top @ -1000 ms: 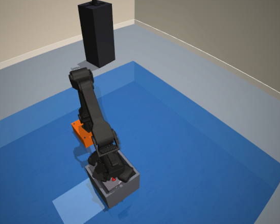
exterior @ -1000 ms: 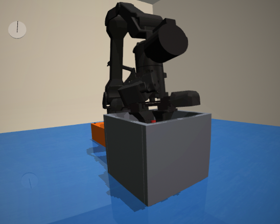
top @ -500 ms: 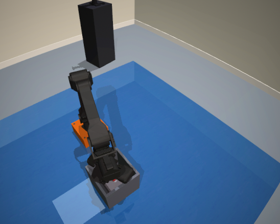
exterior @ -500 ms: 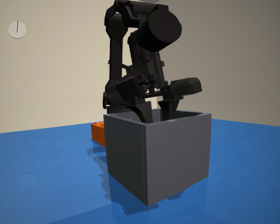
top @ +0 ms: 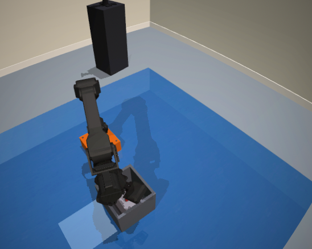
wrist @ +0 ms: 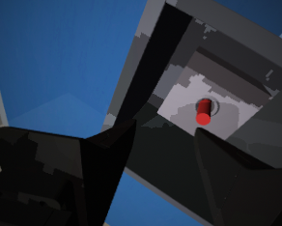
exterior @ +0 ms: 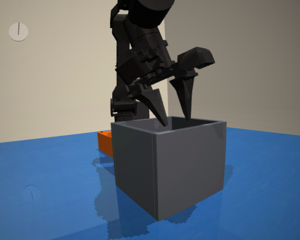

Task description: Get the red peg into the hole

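The grey open box (top: pixel 138 214) (exterior: pixel 190 161) stands below my gripper. The red peg (wrist: pixel 204 116) stands in the ringed hole of the pale plate (wrist: pixel 176 107) on the box floor. Its top end faces the wrist camera, and only a short length shows above the plate; how deep it sits cannot be told exactly. In the top view a small red bit of the peg (top: pixel 126 200) shows, and in the exterior view the box walls hide it. My gripper (exterior: pixel 177 122) (wrist: pixel 165 128) is open and empty, with the fingertips near the box rim, above the peg and apart from it.
The four box walls surround the plate and peg. The orange block (top: pixel 114 140) (exterior: pixel 105 143) is at the arm's base, behind the box. A tall black pedestal (top: pixel 115 37) stands further back. A pale square (top: pixel 86 224) shows on the blue surface beside the box.
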